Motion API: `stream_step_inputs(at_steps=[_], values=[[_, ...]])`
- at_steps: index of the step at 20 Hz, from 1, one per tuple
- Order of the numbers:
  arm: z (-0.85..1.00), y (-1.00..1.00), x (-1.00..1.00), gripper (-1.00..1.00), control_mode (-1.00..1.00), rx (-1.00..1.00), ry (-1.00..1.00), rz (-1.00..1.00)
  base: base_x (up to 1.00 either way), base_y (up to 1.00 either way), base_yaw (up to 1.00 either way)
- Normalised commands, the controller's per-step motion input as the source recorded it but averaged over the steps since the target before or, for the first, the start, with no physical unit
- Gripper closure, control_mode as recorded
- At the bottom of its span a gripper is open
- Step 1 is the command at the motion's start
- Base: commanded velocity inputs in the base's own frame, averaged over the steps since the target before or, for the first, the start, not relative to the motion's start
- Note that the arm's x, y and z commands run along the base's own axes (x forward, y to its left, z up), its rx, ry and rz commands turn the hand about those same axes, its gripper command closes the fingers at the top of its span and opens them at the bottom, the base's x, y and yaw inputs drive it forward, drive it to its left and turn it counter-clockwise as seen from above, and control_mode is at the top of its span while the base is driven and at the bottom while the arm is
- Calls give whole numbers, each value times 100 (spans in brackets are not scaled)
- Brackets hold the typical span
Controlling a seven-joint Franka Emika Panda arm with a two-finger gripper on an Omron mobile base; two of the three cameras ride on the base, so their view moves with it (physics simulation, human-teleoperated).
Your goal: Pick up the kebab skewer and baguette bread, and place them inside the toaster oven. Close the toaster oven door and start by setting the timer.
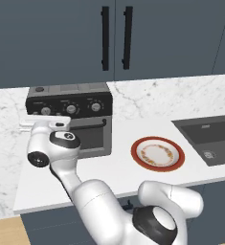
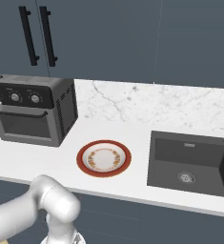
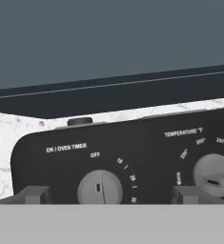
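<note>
The grey toaster oven (image 1: pixel 71 98) (image 2: pixel 61 107) stands on the counter with its door (image 1: pixel 87 136) (image 2: pixel 25 125) shut upright. My gripper (image 3: pixel 108 194) is open right in front of the black knob panel. Its two fingertips (image 3: pixel 33 194) stand on either side of the timer knob (image 3: pixel 100 187), apart from it. That knob's mark points up at OFF. The temperature knob (image 3: pixel 213 175) is to its right. In the left base view my hand (image 1: pixel 48 124) hovers at the oven's upper left corner. The kebab skewer and baguette bread are hidden.
A red-rimmed plate (image 1: pixel 134 153) (image 2: pixel 80 159) with nothing on it lies on the white counter right of the oven. A dark sink (image 1: pixel 209 139) (image 2: pixel 189 162) sits further right. Dark cabinets with black bar handles (image 1: pixel 105 38) hang above.
</note>
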Motion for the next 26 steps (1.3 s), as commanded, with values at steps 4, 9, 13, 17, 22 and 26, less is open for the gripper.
stream_step_inputs(at_steps=[4,9,13,17,22,26], values=[[-2,13,11,-100,-100,0,-2,0,0,0,0],[0,0,9,-100,-100,0,-1,0,0,0,0],[-7,0,9,-100,-100,0,0,0,0,0,0],[-15,0,15,-100,-100,0,0,0,0,0,0],[-11,0,16,-100,-100,0,0,0,0,0,0],[-1,1,18,-100,-100,0,0,0,0,0,0]])
